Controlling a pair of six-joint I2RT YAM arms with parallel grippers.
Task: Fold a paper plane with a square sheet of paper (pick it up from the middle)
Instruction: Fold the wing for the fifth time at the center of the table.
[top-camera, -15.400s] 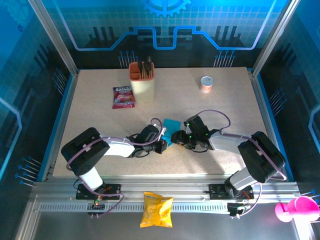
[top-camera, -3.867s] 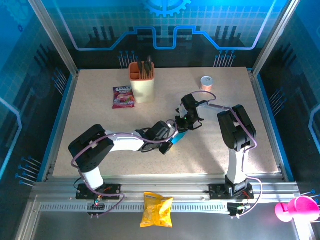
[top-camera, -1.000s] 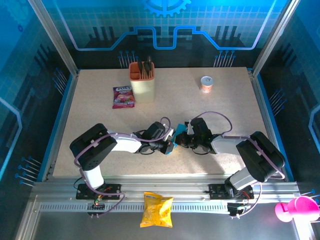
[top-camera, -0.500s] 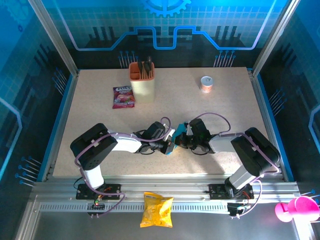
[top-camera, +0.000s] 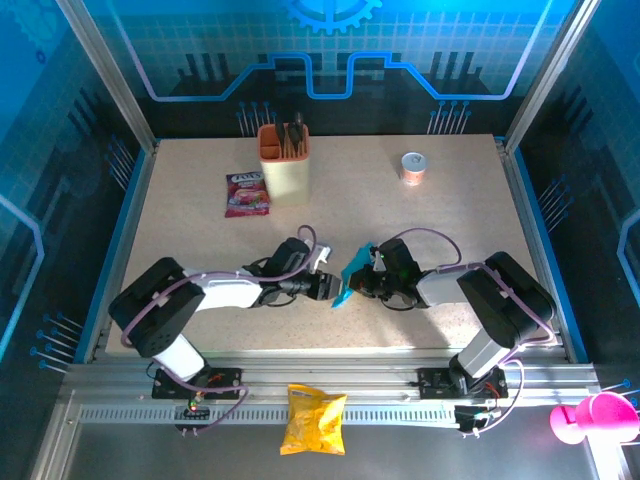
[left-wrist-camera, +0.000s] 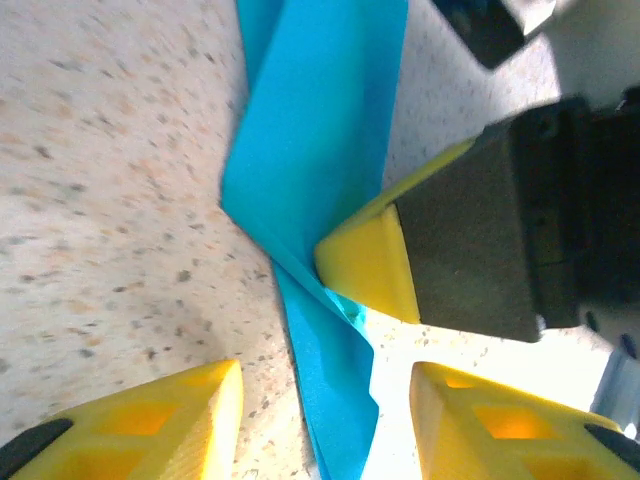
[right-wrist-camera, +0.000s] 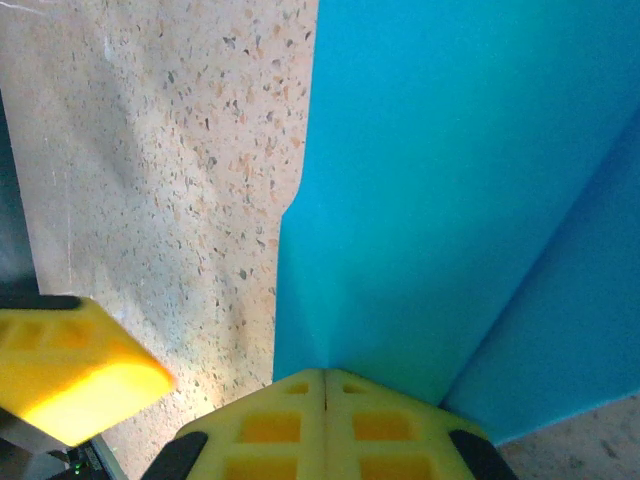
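Speckled beige stone-look table was taken up mostly by the two arms. The left arm and right arm were both stretched in low toward the middle, so they met nearly nose to nose. Further back, an orange-cream holder was stood upright with dark tools stuck in it. A pink-purple snack packet was laid flat just to its left. A yellow crisp bag was parked on the metal rail in front of the table, well apart from everything else.

The sheet of paper, bright cyan, was found between the two wrists near the table's centre, folded up rather than flat. In the left wrist view it was creased into a narrow standing strip. In the right wrist view it was seen as a big angled panel with a crease running up it.

The right gripper was closed tight, with the paper's edge pinched where the two yellow pads met. The left gripper was parted. The paper's lower end was caught between its fingers but not squeezed, with a gap left on each side. A small round tub was left at the back right.
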